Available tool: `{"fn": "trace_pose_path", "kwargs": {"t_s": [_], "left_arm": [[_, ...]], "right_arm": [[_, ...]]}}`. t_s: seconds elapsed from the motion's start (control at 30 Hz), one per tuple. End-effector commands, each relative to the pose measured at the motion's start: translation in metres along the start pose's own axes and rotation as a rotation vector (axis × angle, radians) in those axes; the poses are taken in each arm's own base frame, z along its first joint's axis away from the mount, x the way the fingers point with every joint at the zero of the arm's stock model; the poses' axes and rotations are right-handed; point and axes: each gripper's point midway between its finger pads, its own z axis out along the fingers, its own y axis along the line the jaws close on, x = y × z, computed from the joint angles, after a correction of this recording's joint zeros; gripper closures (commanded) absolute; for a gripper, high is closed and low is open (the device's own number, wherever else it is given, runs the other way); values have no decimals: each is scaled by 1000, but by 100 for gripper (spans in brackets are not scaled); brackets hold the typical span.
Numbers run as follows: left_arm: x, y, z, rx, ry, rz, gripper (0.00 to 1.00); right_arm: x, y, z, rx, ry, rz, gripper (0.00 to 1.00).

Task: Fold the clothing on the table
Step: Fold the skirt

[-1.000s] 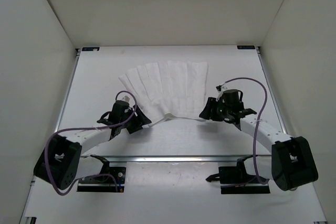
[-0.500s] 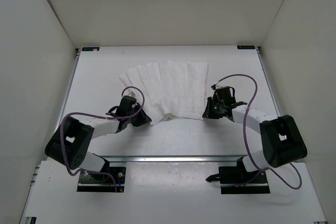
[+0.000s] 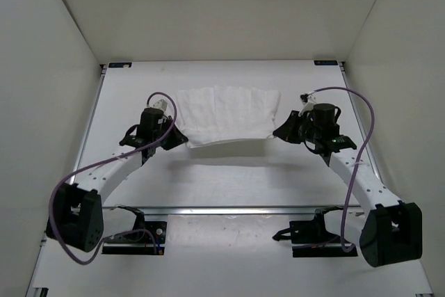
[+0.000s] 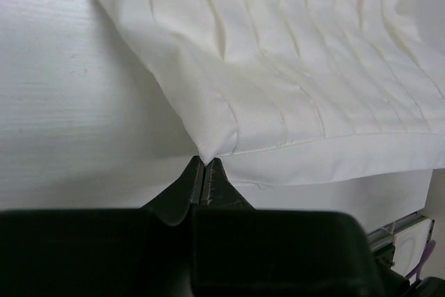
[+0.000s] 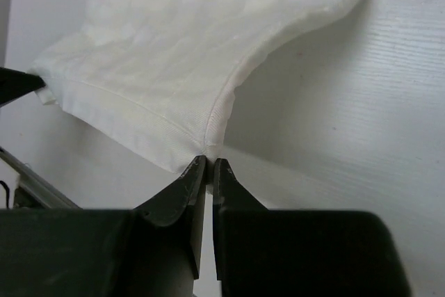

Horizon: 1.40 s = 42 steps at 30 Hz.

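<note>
Both arms now reach farther up the table (image 3: 229,182) than a second ago, and the clothing (image 3: 226,113) no longer lies as an open fan. Its near edge is raised and drawn taut between them (a soft shadow falls on the tabletop beneath it). On one side the left gripper (image 4: 206,170) has its jaws pressed together on the garment's near left corner. On the other, the right gripper (image 5: 207,170) is clamped the same way on the near right corner. The far part of the fabric rests on the table's far half, its pleats running lengthwise.
</note>
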Motion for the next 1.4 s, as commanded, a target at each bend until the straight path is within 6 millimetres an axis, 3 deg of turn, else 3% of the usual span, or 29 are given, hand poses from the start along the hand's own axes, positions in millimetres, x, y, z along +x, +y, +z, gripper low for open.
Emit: {"fn": "trace_pose_path", "kwargs": {"t_s": [0.0, 0.1, 0.17, 0.2, 0.23, 0.27, 0.3, 0.33, 0.37, 0.43, 0.47, 0.53, 0.57, 0.6, 0.63, 0.67, 0.7, 0.73, 0.77, 0.8, 0.83, 0.9, 0.93, 0.97, 1.03, 1.13, 1.27, 1.3, 1.37], "left_arm": [[0, 10, -24, -58, -8, 74, 100], [4, 4, -37, -9, 1, 60, 100], [-16, -18, -51, 50, -57, 63, 100], [-35, -33, -59, 84, -98, 70, 100], [-47, -34, -58, 72, -116, 70, 100], [-72, -47, -59, 84, -139, 94, 100], [-106, -63, -69, 103, -188, 93, 100], [-118, -65, -56, 81, -169, 106, 100], [-152, -78, -59, 88, -197, 114, 100], [-206, -121, -85, 136, -272, 146, 100], [-219, -123, -84, 133, -278, 143, 100], [-242, -149, -113, 188, -317, 164, 100], [-244, -147, -111, 184, -312, 153, 100], [-236, -145, -112, 187, -301, 157, 100], [-219, -136, -96, 178, -262, 157, 100], [-219, -139, -107, 198, -307, 169, 100], [-192, -119, -93, 172, -252, 137, 100], [-167, -103, -82, 170, -219, 134, 100], [-157, -98, -76, 180, -215, 119, 100], [-107, -59, -50, 132, -119, 75, 100], [-88, -55, -54, 144, -106, 63, 100], [-19, -16, -38, 123, -23, 24, 100], [-2, -10, -34, 126, -1, -4, 100], [32, 7, -32, 104, 49, -25, 100], [80, 35, -30, 68, 114, -55, 100], [110, 43, -39, 74, 154, -64, 100], [115, 52, -61, 45, 140, -63, 100], [103, 45, -68, 65, 102, -54, 100], [102, 39, -80, 74, 105, -43, 100]], "right_arm": [[-8, 12, -23, -35, -7, 7, 100], [-5, 21, -33, -61, 14, -5, 100], [-16, 34, -39, -102, -3, -12, 100], [-31, 43, -40, -117, -29, -27, 100], [-53, 48, -36, -114, -55, -52, 100], [-58, 44, -25, -94, -35, -52, 99], [-90, 61, -27, -131, -89, -89, 100], [-117, 69, -20, -155, -105, -99, 100], [-131, 77, -18, -184, -109, -104, 100], [-188, 101, -22, -196, -185, -155, 100], [-210, 115, -30, -188, -227, -196, 100], [-231, 130, -43, -170, -275, -243, 100], [-233, 133, -50, -166, -288, -253, 100], [-221, 130, -48, -168, -272, -246, 100], [-219, 130, -50, -176, -283, -251, 100], [-202, 120, -47, -174, -267, -233, 100], [-180, 105, -40, -166, -234, -207, 100], [-171, 96, -39, -159, -231, -196, 100], [-143, 82, -31, -154, -186, -169, 100], [-112, 62, -22, -136, -129, -131, 100], [-99, 60, -26, -141, -125, -134, 100], [-34, 28, -15, -104, -16, -66, 100], [-3, 16, -14, -83, 34, -22, 100], [8, 14, -19, -78, 38, -18, 100], [55, -2, -21, -38, 115, 38, 100], [88, -7, -31, 0, 176, 80, 99], [111, -4, -47, 56, 220, 75, 100], [116, -1, -53, 52, 224, 80, 100], [119, 8, -62, 31, 211, 93, 100]]}}
